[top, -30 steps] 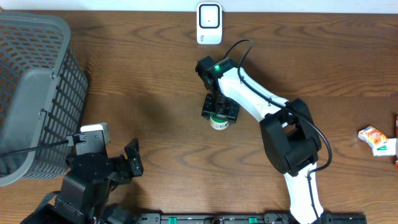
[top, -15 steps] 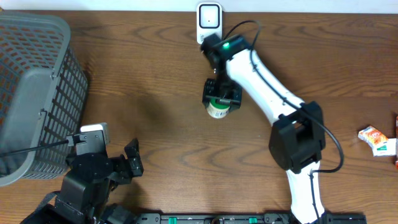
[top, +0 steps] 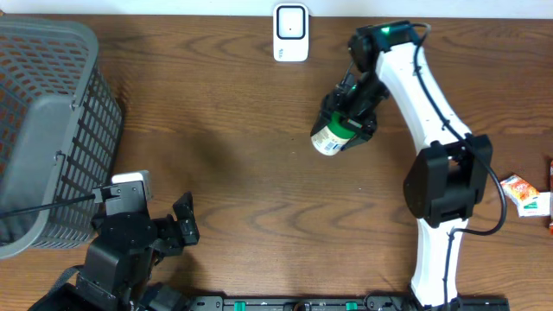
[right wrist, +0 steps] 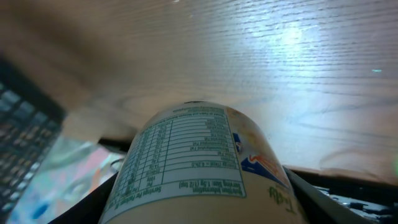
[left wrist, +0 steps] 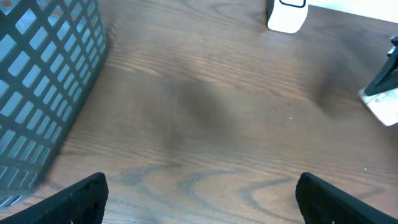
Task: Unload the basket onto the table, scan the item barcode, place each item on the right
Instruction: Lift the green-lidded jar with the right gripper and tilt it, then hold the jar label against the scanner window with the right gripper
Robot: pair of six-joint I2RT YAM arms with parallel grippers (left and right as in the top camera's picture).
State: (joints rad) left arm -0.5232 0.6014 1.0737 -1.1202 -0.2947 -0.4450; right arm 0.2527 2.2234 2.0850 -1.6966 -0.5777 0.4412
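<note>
My right gripper (top: 347, 126) is shut on a cream can (top: 330, 138) with green print, holding it tilted above the table, right of centre. The lower middle of the right wrist view is filled by the can (right wrist: 196, 163), its nutrition table facing the camera, with a dark finger on each side. No barcode shows on the visible face. A white scanner (top: 290, 32) stands at the table's far edge, up and to the left of the can; the same scanner (left wrist: 287, 14) shows at the top of the left wrist view. My left gripper (top: 164, 226) rests open near the front left, nothing between its fingers (left wrist: 78, 198).
A grey mesh basket (top: 47, 130) takes up the far left, and the basket (left wrist: 43, 81) fills the left side of the left wrist view. A small orange and white packet (top: 524, 193) lies at the right edge of the table.
The right arm has lifted the can and carried it right and towards the far edge, tipping it over so it lies tilted. The left arm has not moved.
</note>
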